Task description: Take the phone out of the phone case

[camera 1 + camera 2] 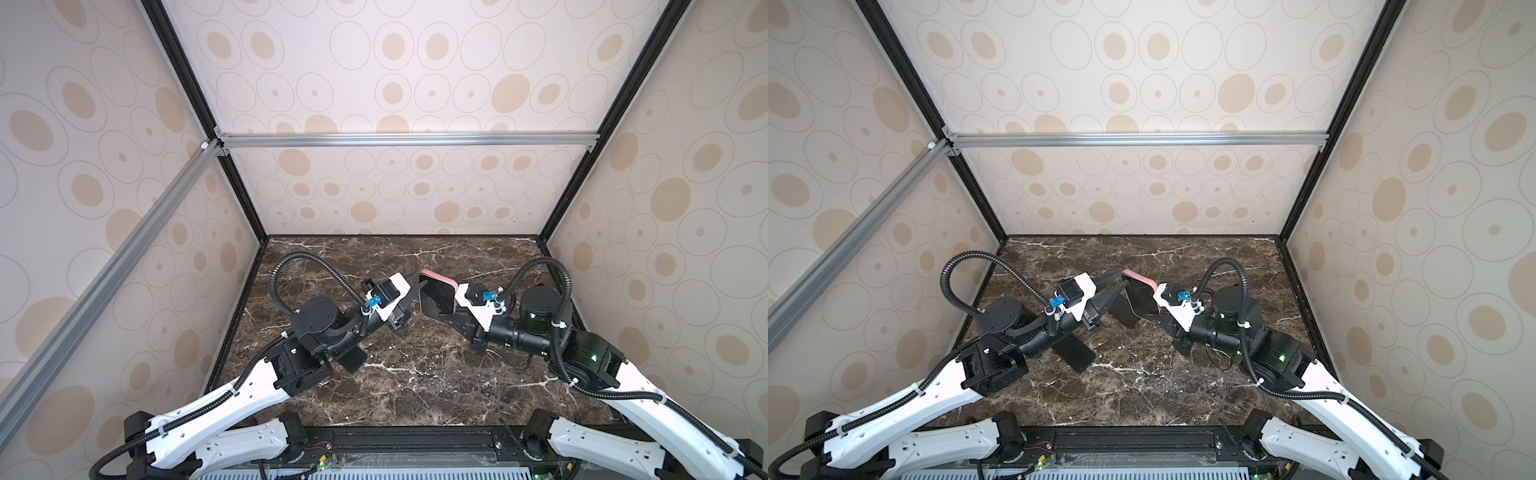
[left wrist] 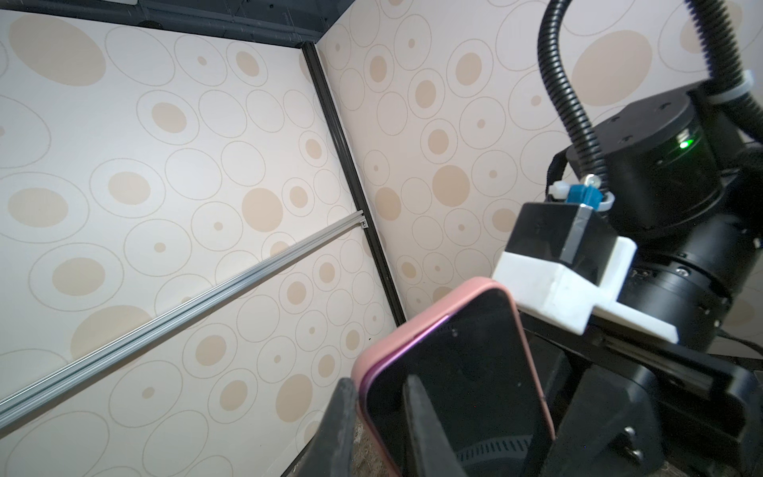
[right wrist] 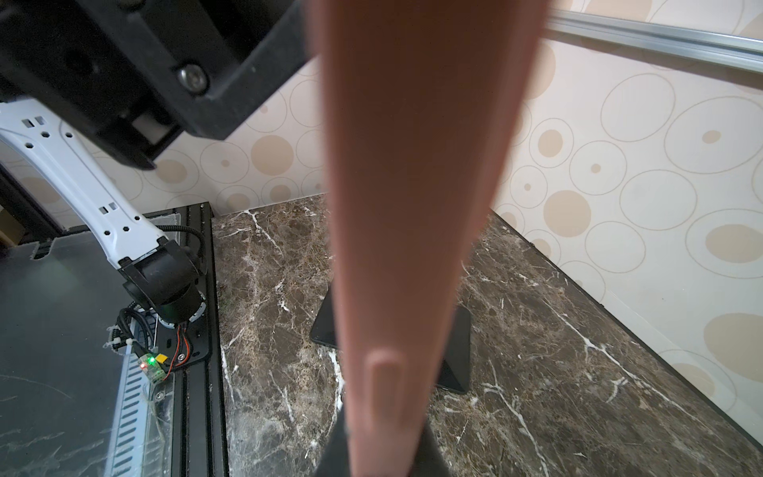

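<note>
The phone (image 1: 436, 300) (image 1: 1142, 297), dark screen up and tilted, sits in a pink phone case (image 1: 436, 276) (image 1: 1140, 276) held above the marble table between both grippers. My right gripper (image 1: 454, 309) (image 1: 1156, 313) (image 3: 382, 450) is shut on one long edge of the case (image 3: 400, 165). My left gripper (image 1: 420, 279) (image 1: 1122, 279) (image 2: 380, 382) pinches a corner from the other side: one finger lies against the case's back (image 2: 433, 301), the other on the screen (image 2: 454, 371). At that corner the phone's purple rim shows slightly lifted off the pink rim.
A second dark phone (image 1: 353, 359) (image 1: 1077, 353) (image 3: 458, 351) lies flat on the table (image 1: 415, 386) beneath the left arm. Patterned walls close in the back and both sides. A black rail (image 1: 415, 440) runs along the table's front edge.
</note>
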You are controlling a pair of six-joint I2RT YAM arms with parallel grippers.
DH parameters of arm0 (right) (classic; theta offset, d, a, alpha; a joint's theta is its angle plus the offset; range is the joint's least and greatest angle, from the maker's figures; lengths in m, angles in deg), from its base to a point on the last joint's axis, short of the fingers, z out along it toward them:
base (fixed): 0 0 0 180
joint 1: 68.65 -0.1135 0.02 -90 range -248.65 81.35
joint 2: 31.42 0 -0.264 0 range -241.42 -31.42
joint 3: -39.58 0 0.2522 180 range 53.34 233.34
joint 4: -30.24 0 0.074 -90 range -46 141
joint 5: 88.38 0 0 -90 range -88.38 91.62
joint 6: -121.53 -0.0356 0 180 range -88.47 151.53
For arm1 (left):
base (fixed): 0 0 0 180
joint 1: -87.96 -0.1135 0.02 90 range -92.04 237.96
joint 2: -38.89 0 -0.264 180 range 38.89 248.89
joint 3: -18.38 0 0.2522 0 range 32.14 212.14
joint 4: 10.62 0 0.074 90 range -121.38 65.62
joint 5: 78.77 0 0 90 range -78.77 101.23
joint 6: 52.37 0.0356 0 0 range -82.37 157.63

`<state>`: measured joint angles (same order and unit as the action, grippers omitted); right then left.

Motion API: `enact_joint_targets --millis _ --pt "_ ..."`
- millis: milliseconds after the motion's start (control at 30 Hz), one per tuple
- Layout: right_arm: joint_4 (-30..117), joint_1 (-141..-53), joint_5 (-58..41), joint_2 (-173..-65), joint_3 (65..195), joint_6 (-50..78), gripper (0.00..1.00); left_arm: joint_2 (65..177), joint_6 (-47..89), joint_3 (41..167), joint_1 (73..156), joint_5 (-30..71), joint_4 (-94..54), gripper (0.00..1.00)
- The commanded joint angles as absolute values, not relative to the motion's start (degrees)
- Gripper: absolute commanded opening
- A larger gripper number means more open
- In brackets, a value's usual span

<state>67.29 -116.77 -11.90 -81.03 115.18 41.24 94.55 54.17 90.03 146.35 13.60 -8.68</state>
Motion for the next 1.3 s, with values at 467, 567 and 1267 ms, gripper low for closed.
enact_joint_targets --millis 467,567,1267 --pt "70.19 -117.97 -23.41 -82.25 119.43 48.59 0.0 98.92 53.5 95.95 145.73 21.52 -20.99 0.22" --pt "70.48 -118.04 -23.68 -81.99 119.52 48.67 0.0 99.53 53.02 96.37 145.2 22.96 -22.11 0.21" --pt "70.87 -118.02 -24.57 -81.65 120.48 48.83 0.0 101.83 50.58 96.14 140.45 37.28 -26.48 0.27"
